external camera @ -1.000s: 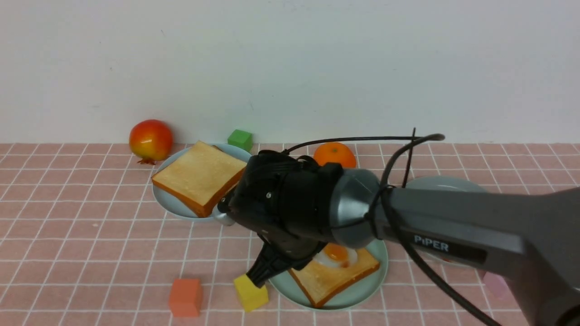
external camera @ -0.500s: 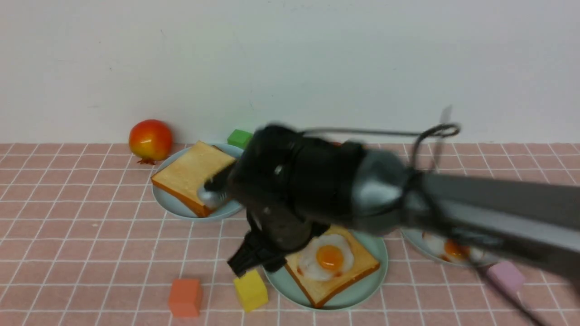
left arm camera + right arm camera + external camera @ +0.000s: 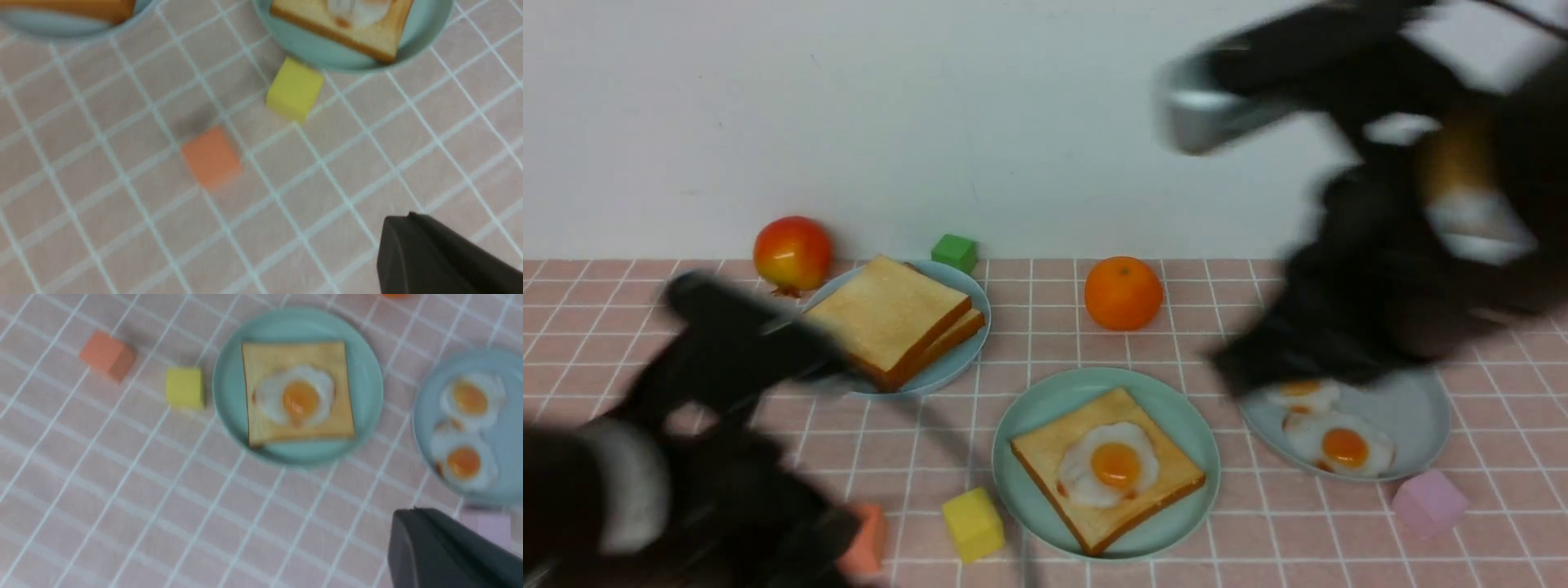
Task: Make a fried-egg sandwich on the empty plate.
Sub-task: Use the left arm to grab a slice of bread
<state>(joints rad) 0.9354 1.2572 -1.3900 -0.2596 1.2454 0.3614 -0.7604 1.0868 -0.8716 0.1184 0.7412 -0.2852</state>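
- At far left of the pink checked tablecloth (image 3: 596, 327), the left gripper (image 3: 735, 335) is hanging blurred, fingers pressed together, partly covering an orange cube (image 3: 870, 535).
- A pomegranate (image 3: 793, 254) and a green cube (image 3: 955, 251) are sitting near the back wall, flanking a pale plate (image 3: 968, 347) carrying two stacked toast slices (image 3: 890, 318).
- Mid-front, the mint-green plate (image 3: 1045, 400) is holding one toast slice (image 3: 1045, 453) topped with a fried egg (image 3: 1109, 467); a yellow cube (image 3: 973, 524) is sitting just beside its left rim.
- Bare cloth is lying between it and a tangerine (image 3: 1123, 292).
- At right, the right gripper (image 3: 1258, 359), blurred and pressed together, is hovering over a second pale plate (image 3: 1421, 408) bearing two spare eggs (image 3: 1339, 447); a pink cube (image 3: 1427, 501) is sitting in front.
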